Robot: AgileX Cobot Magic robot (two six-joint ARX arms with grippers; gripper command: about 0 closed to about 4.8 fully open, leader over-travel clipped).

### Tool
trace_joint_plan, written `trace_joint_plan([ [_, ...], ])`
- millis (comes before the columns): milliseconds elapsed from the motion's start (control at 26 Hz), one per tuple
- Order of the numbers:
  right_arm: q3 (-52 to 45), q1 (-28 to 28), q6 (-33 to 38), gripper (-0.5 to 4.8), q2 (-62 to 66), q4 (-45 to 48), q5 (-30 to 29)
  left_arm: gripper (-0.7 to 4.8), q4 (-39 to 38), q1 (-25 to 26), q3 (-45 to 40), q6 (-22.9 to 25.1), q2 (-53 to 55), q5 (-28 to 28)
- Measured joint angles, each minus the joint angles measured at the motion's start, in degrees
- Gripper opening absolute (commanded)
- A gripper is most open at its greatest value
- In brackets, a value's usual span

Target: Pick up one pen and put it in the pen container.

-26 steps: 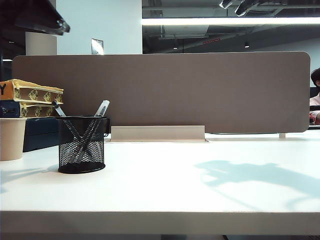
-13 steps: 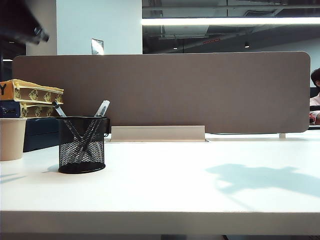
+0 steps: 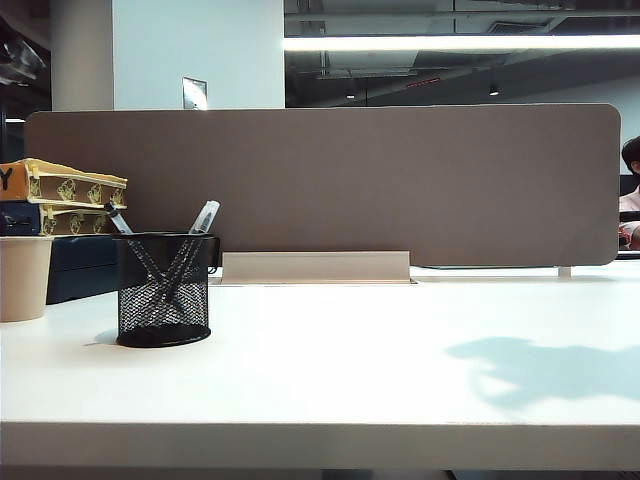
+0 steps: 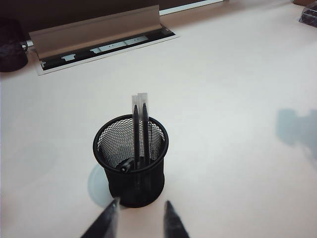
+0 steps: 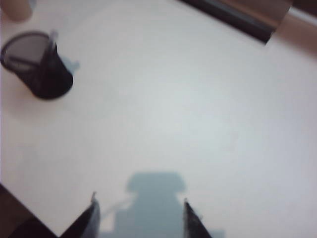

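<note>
- Pen (image 4: 134,130): slim clear barrel, dark ink tube; stands tilted inside the pen container, beside a second like pen.
- Pen container (image 4: 131,161): black wire-mesh cylinder, solid rim and base, upright on the matte white table (image 3: 380,380) (left part in the exterior view).
- Left gripper (image 4: 140,222): higher than the container and off to its left; dark tapered fingertips apart, nothing between them.
- Right gripper (image 5: 141,218): over bare table, well apart; fingers spread, seemingly empty (blurred).
- Beige cup (image 3: 22,277): smooth, plain, left of the container.

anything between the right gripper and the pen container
Nothing: the right wrist view shows only bare table between the open right gripper and the pen container.
</note>
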Motion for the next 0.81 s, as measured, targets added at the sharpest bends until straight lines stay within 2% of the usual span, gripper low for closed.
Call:
trace_joint_plan([
  [154, -7.9, 0.0, 0.2, 2.13, -3.5, -0.4, 0.0, 1.22, -2.2, 0.0, 0.0, 0.0, -1.9, -0.3],
  [462, -16.3, 0.0, 3.7, 2.13, -10.3, 0.7, 0.0, 1.22, -6.5, 0.0, -3.0, -0.3, -6.3, -1.3],
  [809, -24.8, 0.0, 7.9, 2.12, -18.2, 3.3, 0.0, 1.25, -7.7, 0.0, -7.3, -5.0, -14.7, -1.6],
])
